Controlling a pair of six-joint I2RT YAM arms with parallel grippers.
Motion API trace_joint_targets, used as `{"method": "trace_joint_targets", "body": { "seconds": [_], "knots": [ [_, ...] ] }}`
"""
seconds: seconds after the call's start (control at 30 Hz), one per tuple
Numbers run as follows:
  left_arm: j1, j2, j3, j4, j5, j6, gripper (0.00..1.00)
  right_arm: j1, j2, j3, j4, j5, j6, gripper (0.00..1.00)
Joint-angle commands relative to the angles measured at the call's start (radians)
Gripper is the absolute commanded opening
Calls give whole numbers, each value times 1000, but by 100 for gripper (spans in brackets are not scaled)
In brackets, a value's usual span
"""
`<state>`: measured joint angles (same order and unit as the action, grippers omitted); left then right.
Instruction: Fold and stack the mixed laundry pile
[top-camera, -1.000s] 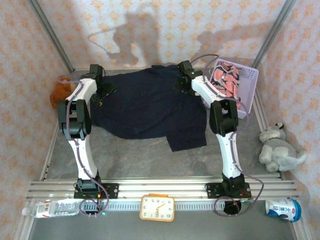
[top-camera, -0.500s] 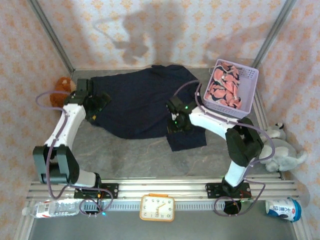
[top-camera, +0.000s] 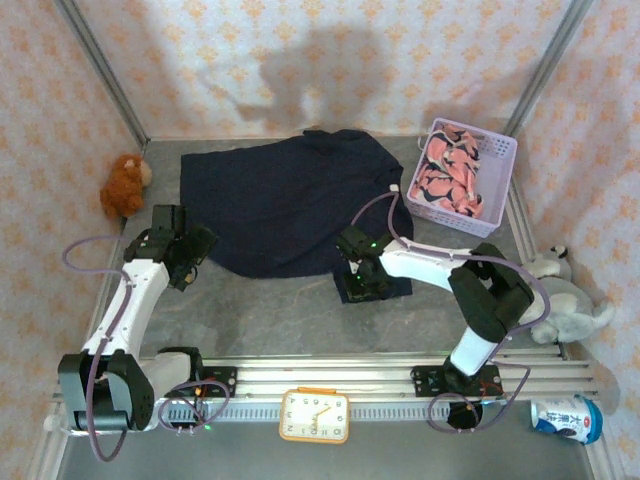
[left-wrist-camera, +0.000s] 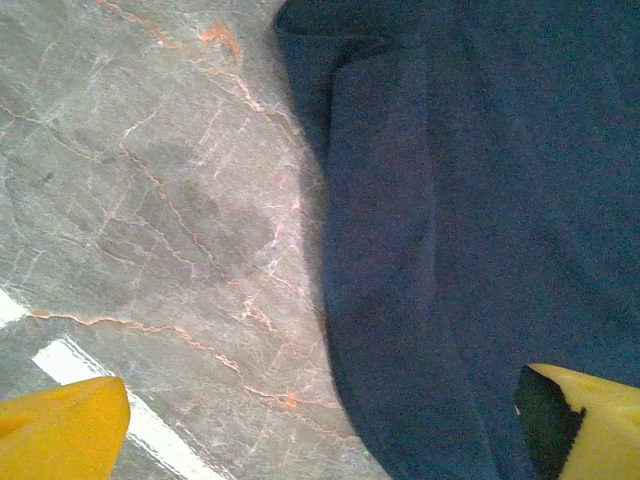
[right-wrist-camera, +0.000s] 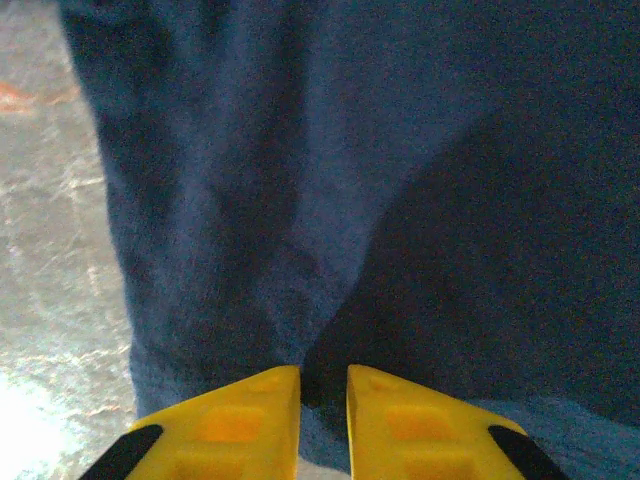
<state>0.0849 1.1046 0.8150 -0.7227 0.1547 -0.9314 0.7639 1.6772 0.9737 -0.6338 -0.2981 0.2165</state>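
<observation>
The large dark navy garment (top-camera: 280, 200) lies spread flat across the middle of the table, with a flap hanging toward the near right. My right gripper (top-camera: 362, 284) is down on that flap. In the right wrist view its yellow fingers (right-wrist-camera: 240, 420) stand almost together with navy cloth (right-wrist-camera: 350, 150) beneath them. My left gripper (top-camera: 193, 250) hovers wide open at the garment's near-left edge, one finger (left-wrist-camera: 60, 430) over bare table, the other over navy cloth (left-wrist-camera: 480, 200). The pink printed garment (top-camera: 448, 178) lies crumpled in the basket.
A lavender perforated basket (top-camera: 497, 150) stands at the back right. A brown plush (top-camera: 124, 185) sits at the left wall, a grey plush (top-camera: 565, 300) at the right. Along the near rail are a clock (top-camera: 315, 415), a bottle (top-camera: 100, 415) and a can (top-camera: 565, 418).
Both arms have drawn back from the garment's far side toward the near edge. The right gripper has come down on the near-right flap and narrowed to part open over it. The left gripper stays open.
</observation>
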Motion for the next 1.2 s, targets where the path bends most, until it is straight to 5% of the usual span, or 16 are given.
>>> {"method": "trace_joint_targets", "body": {
  "seconds": [0.0,0.17,0.4,0.83,1.0,1.17],
  "knots": [
    [-6,32,0,-2,-76,-12,100,15,-28,-28,-9,-156,26,18],
    [-6,116,30,19,-148,16,92,11,-73,47,-70,-222,0,21],
    [-5,266,113,63,-191,43,75,-81,-44,273,-95,-92,-10,28],
    [13,519,221,115,-188,83,62,-308,355,684,2,160,70,29],
    [30,569,260,116,-185,115,47,-324,492,819,-33,209,62,29],
    [32,608,300,100,-186,131,21,-341,572,881,-47,226,84,28]
  ]
}}
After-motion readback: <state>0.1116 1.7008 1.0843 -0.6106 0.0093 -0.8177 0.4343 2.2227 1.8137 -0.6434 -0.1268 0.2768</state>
